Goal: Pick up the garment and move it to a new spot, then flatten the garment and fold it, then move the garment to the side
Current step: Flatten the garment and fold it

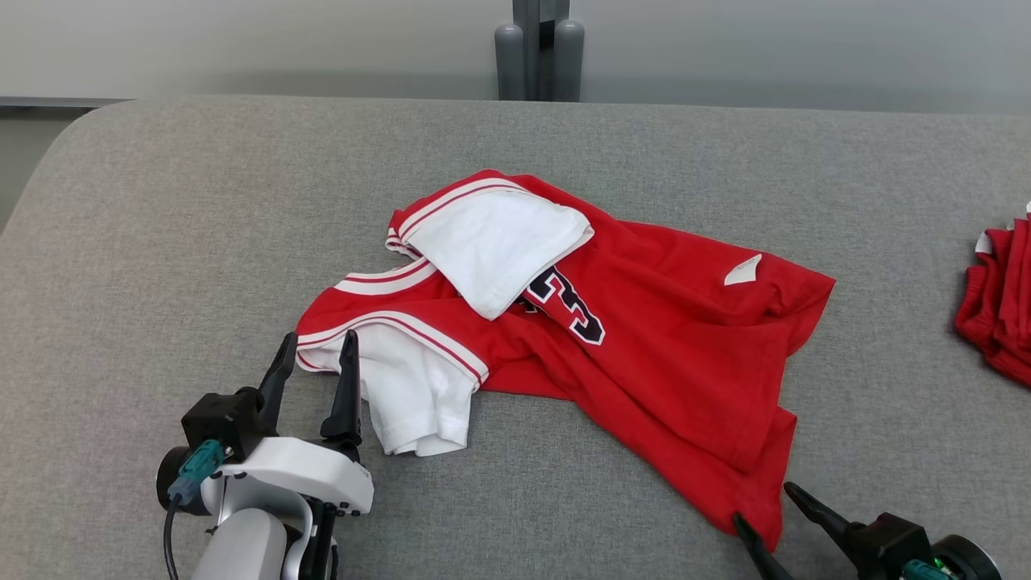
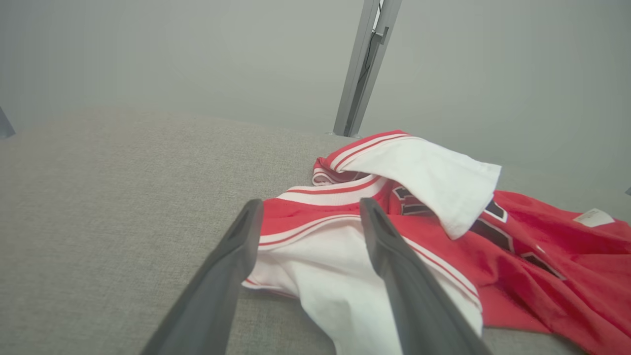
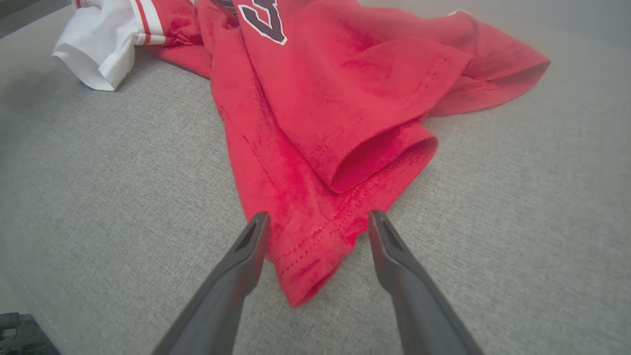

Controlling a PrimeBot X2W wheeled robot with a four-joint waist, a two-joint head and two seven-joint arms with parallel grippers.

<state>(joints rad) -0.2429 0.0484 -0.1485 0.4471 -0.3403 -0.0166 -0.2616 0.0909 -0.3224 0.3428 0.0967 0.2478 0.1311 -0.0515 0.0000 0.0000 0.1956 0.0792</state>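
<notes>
**Left tool (image 1: 318, 338) and right tool (image 1: 763, 503) open at a crumpled red-and-white knit jersey (image 1: 660, 338)**

Dark fingers are spread, holding nothing. The jersey lies in the middle of a grey woven, round-cornered bench (image 1: 161, 242) before a pale wall (image 1: 242, 40). It sits in soft folds, its long axis running from white sleeves at left to red hem at near right.
</notes>
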